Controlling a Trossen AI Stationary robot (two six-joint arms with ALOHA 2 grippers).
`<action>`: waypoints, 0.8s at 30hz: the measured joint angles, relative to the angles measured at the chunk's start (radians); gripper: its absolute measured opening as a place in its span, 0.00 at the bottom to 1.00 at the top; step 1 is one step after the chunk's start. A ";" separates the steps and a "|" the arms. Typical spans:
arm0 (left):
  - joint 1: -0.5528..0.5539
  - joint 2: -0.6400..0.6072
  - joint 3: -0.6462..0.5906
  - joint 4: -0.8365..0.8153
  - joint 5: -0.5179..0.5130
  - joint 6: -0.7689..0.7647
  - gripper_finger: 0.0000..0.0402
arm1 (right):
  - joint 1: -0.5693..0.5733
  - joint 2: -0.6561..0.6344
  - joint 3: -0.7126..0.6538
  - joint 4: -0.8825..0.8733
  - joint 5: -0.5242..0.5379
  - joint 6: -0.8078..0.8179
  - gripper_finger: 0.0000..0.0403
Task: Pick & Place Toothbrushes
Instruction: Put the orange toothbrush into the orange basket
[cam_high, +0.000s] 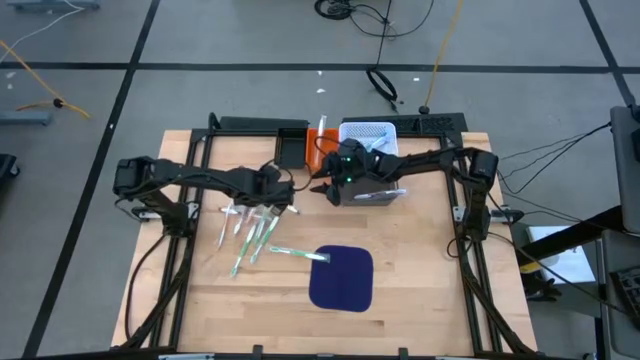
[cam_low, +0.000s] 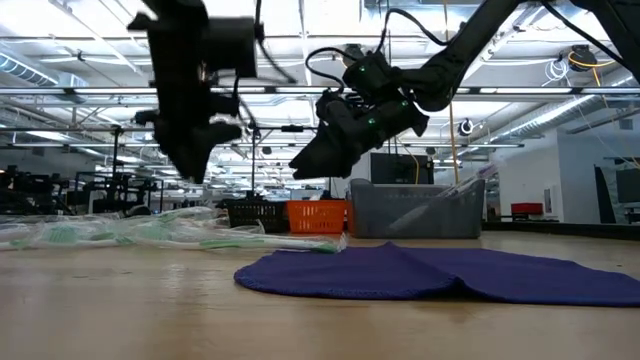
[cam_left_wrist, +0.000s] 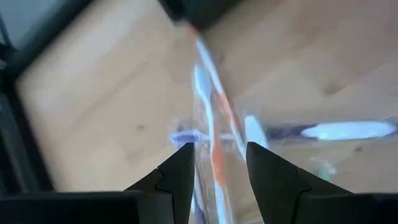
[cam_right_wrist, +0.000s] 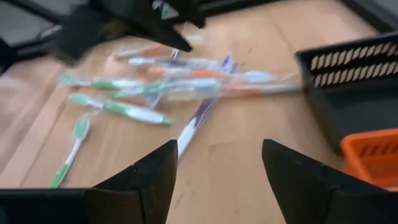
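A: The left end effector (cam_high: 283, 187) hangs left of centre in the high view, right over the top of the toothbrushes (cam_high: 252, 228). Its fingers stand apart, nothing between them; the left wrist view shows a brush lying on the wood in the gap below.

B: And the right end effector (cam_high: 322, 187)?

A: Just right of the left one, near the middle of the frame, also spread wide and empty. It sits in front of the grey bin (cam_high: 372, 193), with the orange bin (cam_high: 318, 148) and black bin (cam_high: 291, 148) above it in the picture.

B: Where do the brushes lie?

A: Scattered on the counter (cam_high: 420, 280) left of centre, many overlapping. One stretches toward the blue mat (cam_high: 341, 277) lower down, and seems to touch its edge. I can see some in the bins too.

B: What could go wrong from here?

A: Three things, I'd judge. The brushes cross each other, so closing on one could drag or flick its neighbours, or take two at once. They lie flat and thin, so the fingers could scrape the counter or slip off a glossy handle. And the two end effectors are near each other; if both move in at once, they could collide.
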 joint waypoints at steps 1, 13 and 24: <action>0.013 0.000 -0.023 0.020 0.019 0.002 0.37 | 0.006 0.000 0.000 -0.010 0.000 -0.006 0.56; 0.119 0.000 -0.148 0.101 0.182 0.035 0.37 | 0.025 0.000 0.000 -0.024 0.002 -0.030 0.56; 0.141 0.000 -0.208 0.205 0.277 0.079 0.35 | 0.025 0.000 0.000 -0.032 0.003 -0.030 0.56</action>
